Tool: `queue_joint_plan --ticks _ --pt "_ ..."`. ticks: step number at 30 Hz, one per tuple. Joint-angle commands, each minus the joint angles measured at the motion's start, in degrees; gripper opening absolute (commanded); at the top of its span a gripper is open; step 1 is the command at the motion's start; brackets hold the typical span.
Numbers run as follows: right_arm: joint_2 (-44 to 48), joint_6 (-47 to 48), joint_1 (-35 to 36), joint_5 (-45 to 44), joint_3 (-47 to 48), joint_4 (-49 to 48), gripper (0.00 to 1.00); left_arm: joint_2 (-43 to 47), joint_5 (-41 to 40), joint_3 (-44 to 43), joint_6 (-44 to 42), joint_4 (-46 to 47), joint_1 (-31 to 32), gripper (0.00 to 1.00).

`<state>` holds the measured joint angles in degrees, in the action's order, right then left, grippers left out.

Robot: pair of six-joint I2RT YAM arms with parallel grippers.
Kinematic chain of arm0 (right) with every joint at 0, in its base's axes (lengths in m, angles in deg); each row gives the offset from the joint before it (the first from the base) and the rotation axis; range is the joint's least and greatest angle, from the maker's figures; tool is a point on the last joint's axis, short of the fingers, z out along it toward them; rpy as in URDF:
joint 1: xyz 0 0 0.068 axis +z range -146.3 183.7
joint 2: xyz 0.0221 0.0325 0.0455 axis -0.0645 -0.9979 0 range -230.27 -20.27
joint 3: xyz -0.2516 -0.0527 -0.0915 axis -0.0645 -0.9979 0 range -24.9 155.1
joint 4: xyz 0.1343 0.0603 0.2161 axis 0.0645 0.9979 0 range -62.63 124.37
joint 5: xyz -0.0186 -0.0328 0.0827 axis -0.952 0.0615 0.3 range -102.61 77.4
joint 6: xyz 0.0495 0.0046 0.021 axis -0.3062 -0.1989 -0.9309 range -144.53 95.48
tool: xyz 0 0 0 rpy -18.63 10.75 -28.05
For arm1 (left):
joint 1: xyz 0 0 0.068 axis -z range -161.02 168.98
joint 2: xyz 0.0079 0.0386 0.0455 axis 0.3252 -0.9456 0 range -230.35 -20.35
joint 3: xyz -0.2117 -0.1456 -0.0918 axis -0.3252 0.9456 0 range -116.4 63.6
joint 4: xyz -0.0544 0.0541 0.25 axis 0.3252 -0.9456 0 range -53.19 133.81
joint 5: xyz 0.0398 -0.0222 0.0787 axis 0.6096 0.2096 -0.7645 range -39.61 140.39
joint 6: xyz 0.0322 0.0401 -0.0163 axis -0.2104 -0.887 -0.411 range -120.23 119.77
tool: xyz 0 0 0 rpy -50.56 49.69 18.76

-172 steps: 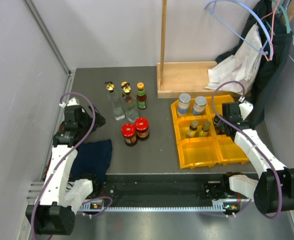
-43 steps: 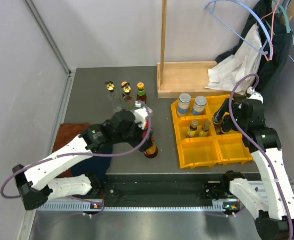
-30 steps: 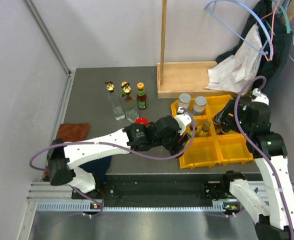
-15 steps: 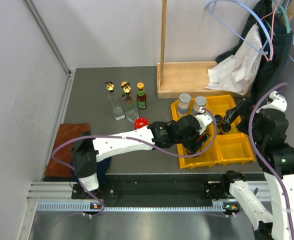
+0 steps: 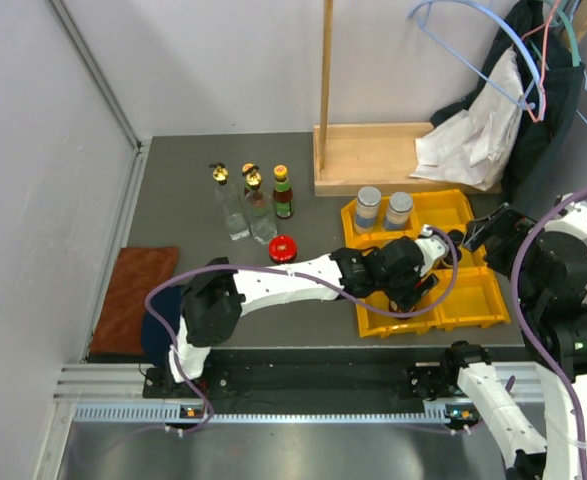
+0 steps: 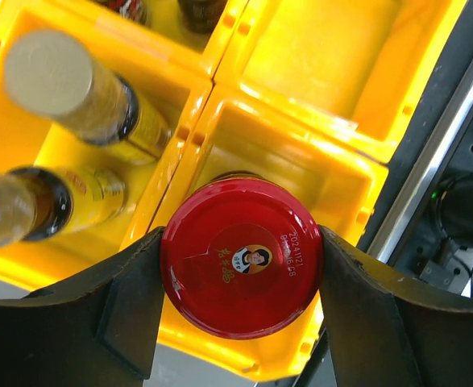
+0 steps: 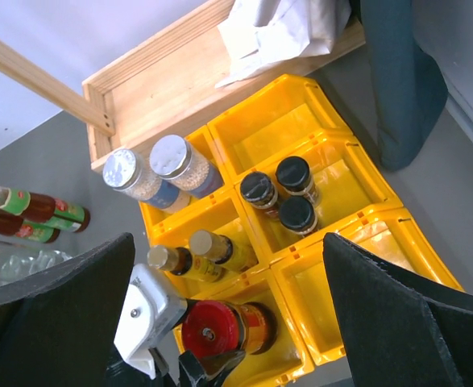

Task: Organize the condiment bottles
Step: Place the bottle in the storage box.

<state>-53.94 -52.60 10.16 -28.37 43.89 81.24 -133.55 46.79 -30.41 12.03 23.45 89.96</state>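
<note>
Condiment bottles (image 5: 257,210) in two groups, from overhead: tall clear gold-stoppered ones and two small dark bottles (image 5: 283,193) upright at the far left of the counter (image 5: 178,185), a lone red-lidded jar (image 5: 283,247) nearer the middle, the rest sorted into a yellow bin (image 5: 473,312) on the right. Left hand (image 5: 413,283) stretched across to the bin's near-left compartment, its load hidden underneath; right hand (image 5: 481,228) raised by the bin's far right side. From the left wrist: fingers (image 6: 131,302) clamped on opposite sides of a gripped red-lidded jar (image 6: 242,256), lid upward, over an otherwise bare compartment just beside the one with two gold-capped bottles (image 6: 83,93); unclear whether resting on the compartment floor. From the right wrist: fingers (image 7: 67,298) spread wide apart, nothing between; below, silver-lidded jars (image 7: 151,165) in the far-left compartment, three black-capped bottles (image 7: 280,193) in the middle-right one. Probably glass and full, so heavy for its size, rigid, smooth and breakable; best taken squarely around the lid or the shoulder just under it, and set down gently, not dropped.
</note>
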Motion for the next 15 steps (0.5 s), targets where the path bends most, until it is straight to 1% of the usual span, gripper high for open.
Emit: queue_joint_plan --ticks 1,8,9,10,12,13,15 --pt "0.62 0.65 -0.57 -1.90 2.05 -0.17 0.99 -0.08 0.87 -5.56 -0.82 8.76 0.39 0.00" --pt "0.80 1.18 -0.57 -2.33 2.05 -0.08 0.99 -2.28 1.05 -6.53 -1.00 8.93 0.83 0.00" --pt "0.80 1.18 -0.57 -2.42 2.05 0.10 0.99 -2.37 1.05 -6.70 -1.00 8.85 0.91 0.03" --pt "0.80 1.18 -0.66 -2.42 2.05 0.10 0.99 -2.37 1.05 -6.71 -1.09 8.85 1.00 0.16" --pt "0.89 1.27 -0.57 -2.51 2.13 0.19 0.99 -2.19 1.13 -6.62 -1.96 8.85 1.35 0.34" --pt "0.89 1.27 -0.57 -2.42 2.13 0.19 0.99 -2.02 0.70 -6.62 -2.40 8.85 1.61 0.55" --pt "0.89 1.27 -0.66 -2.34 2.13 0.27 0.99 -1.58 -0.09 -6.53 -3.63 8.93 2.32 0.69"
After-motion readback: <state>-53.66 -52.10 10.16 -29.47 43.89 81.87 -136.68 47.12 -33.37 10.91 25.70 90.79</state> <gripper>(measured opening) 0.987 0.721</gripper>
